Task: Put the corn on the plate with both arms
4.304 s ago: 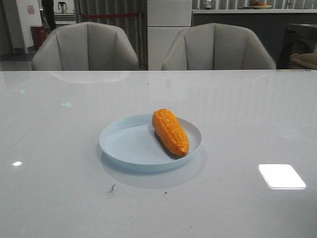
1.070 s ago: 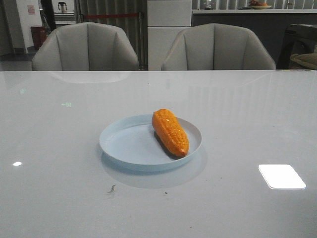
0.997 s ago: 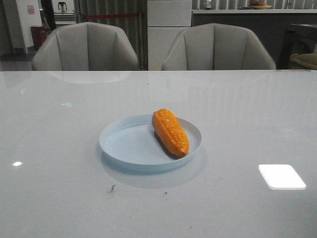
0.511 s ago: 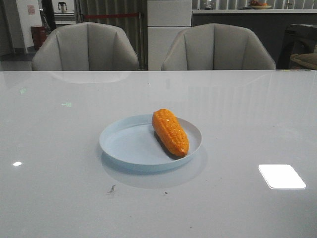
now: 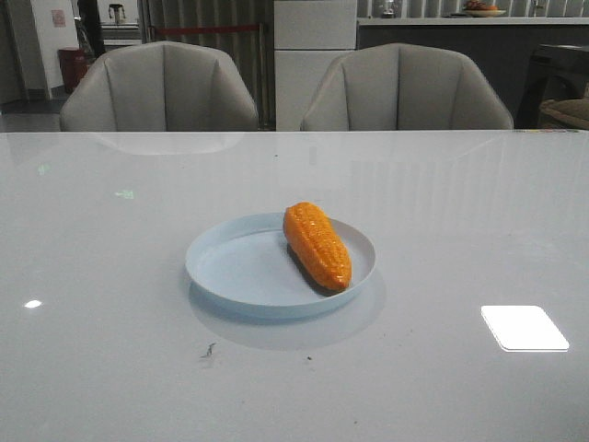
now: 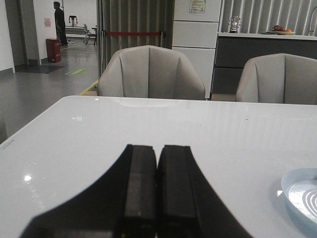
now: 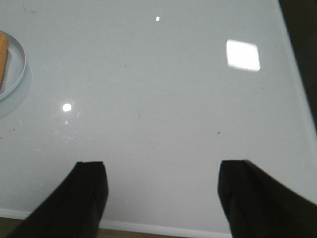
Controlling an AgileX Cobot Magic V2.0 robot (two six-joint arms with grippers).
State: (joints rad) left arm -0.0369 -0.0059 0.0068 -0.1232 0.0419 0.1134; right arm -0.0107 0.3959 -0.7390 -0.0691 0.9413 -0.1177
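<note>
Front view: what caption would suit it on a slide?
Orange corn lying in a pale blue plate.

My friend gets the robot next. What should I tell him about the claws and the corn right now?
Left claw: shut, holding nothing, above the table off to the plate's left.
Right claw: open, empty, over bare table to the plate's right.
Corn: lying on the right half of the plate, mid-table, thick end pointing away from the robot.
Done: the corn is on the plate and neither claw touches it.
Left: nothing that shows; maybe just park the arms.
</note>
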